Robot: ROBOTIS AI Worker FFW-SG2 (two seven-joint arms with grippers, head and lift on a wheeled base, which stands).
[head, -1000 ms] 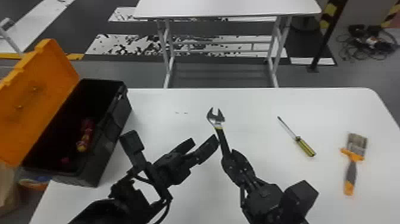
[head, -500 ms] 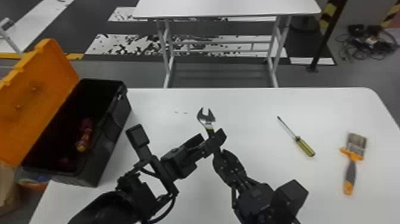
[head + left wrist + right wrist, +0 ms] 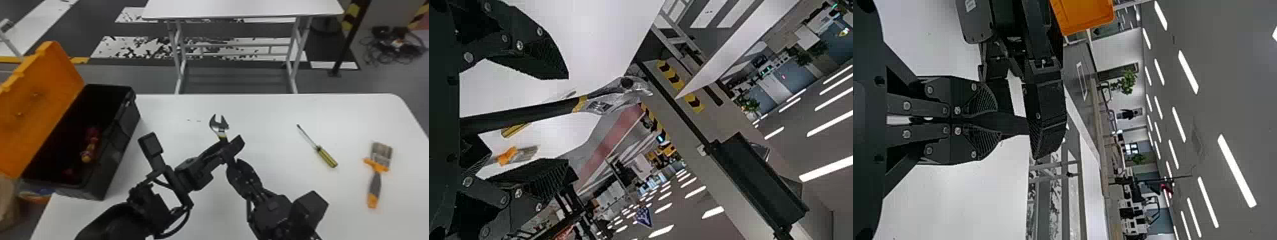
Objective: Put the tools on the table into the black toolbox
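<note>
- The wrench (image 3: 219, 125) is between the two grippers, its handle in the right one and its head sticking out past the left one's fingers, open end facing away from the robot.
- The right gripper (image 3: 234, 162) is clamped on the wrench's handle.
- The left gripper (image 3: 226, 147) has its fingers spread, one on each side of the wrench; I cannot tell whether either touches it.
- The screwdriver (image 3: 326, 157) lies on the table (image 3: 271, 118), to the right of the right gripper, its yellow-and-black handle nearer the robot than its tip.
- The brush (image 3: 376, 178) lies farther right of that gripper, past the screwdriver, bristles pointing away from the robot.
- The toolbox (image 3: 118, 151) is to the left of the left gripper, apart from it, its orange lid (image 3: 48, 92) open on the side away from that gripper.
- A red-and-yellow tool (image 3: 89, 148) is inside the toolbox.
- Another table (image 3: 242, 7) stands well beyond both grippers.
</note>
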